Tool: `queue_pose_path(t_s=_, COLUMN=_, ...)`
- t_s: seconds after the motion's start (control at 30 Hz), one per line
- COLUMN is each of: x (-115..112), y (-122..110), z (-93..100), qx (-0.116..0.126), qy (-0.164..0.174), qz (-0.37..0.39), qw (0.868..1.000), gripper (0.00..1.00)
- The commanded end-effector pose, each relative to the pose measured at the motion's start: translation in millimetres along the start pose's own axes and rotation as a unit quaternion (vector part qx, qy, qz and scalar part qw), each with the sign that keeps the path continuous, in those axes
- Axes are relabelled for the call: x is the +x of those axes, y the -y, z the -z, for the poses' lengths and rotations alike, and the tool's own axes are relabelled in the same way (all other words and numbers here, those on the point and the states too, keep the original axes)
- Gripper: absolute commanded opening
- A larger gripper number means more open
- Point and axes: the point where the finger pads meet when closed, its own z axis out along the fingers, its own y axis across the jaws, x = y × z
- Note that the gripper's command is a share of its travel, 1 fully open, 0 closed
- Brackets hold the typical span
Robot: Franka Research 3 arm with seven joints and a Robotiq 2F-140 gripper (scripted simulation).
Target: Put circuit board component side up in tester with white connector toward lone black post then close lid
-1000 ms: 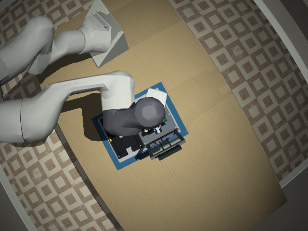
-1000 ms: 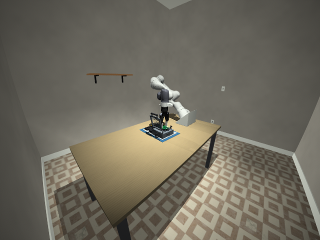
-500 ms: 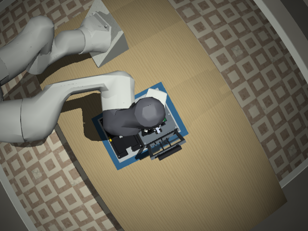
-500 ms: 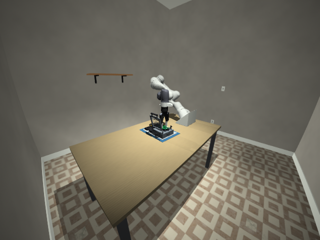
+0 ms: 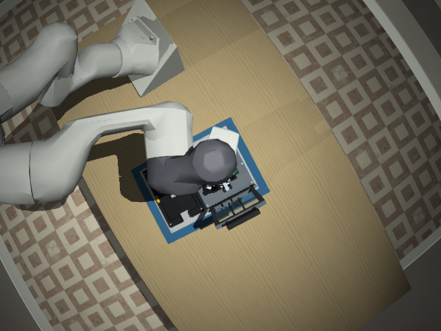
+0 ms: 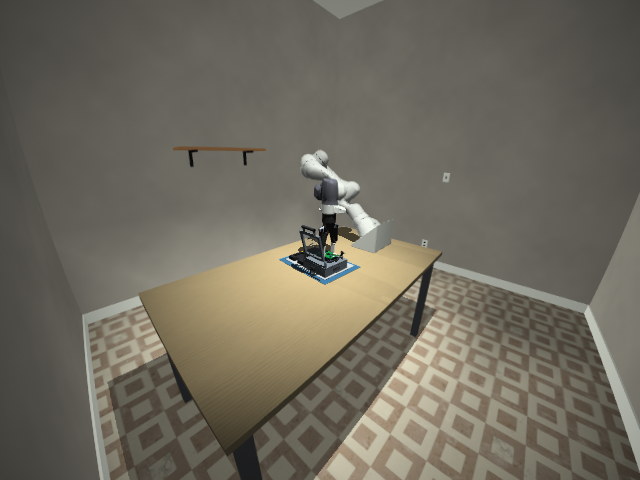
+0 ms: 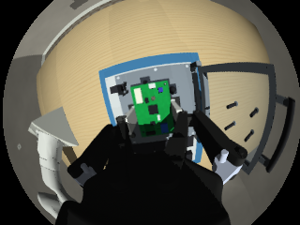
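- The pincer (image 5: 218, 186) (image 6: 328, 248) (image 7: 154, 112) stands part-open, a finger close by each side of the board (image 5: 236, 172) (image 6: 330, 254) (image 7: 155, 100). I cannot tell whether it grips the board or has let it go.
- The board is over the tester (image 5: 245, 174) (image 6: 333, 268) (image 7: 187, 82), components up. Whether it lies fully down is unclear; releasing it with a hole off its pin could leave it propped and tilted.
- The connector (image 7: 138, 96) sits near one corner in the wrist view. I cannot say for certain which dark upright is the lone post, so a reversed load remains the costly mistake if the heading goes unchecked.
- If the fingers rub the edges on the way up, they could lift or turn the board off the pins.
- The lid (image 5: 263, 203) (image 6: 311, 233) (image 7: 239, 67) stands open beside the fingers. Widening them or moving off sideways could knock it.
- Closing it over an unseated board would likely stop the latch catching, or strain the board.

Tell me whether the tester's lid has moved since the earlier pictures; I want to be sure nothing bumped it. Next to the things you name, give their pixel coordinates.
No. The lid (image 5: 264, 203) (image 6: 302, 242) (image 7: 271, 94) stands open at the same place over the blue mat's edge (image 5: 267, 190) (image 6: 355, 267).
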Motion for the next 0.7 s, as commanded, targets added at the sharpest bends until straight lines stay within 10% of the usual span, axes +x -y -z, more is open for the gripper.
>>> queue_pose_path(t_s=0.0, x=-0.3, y=0.4, z=-1.6, qx=0.000, qy=0.000, qz=-0.001, qw=1.000, gripper=0.46)
queue_pose_path(t_s=0.67, x=-0.3, y=0.4, z=-3.6, qx=0.000, qy=0.000, qz=-0.001, qw=1.000, gripper=0.46)
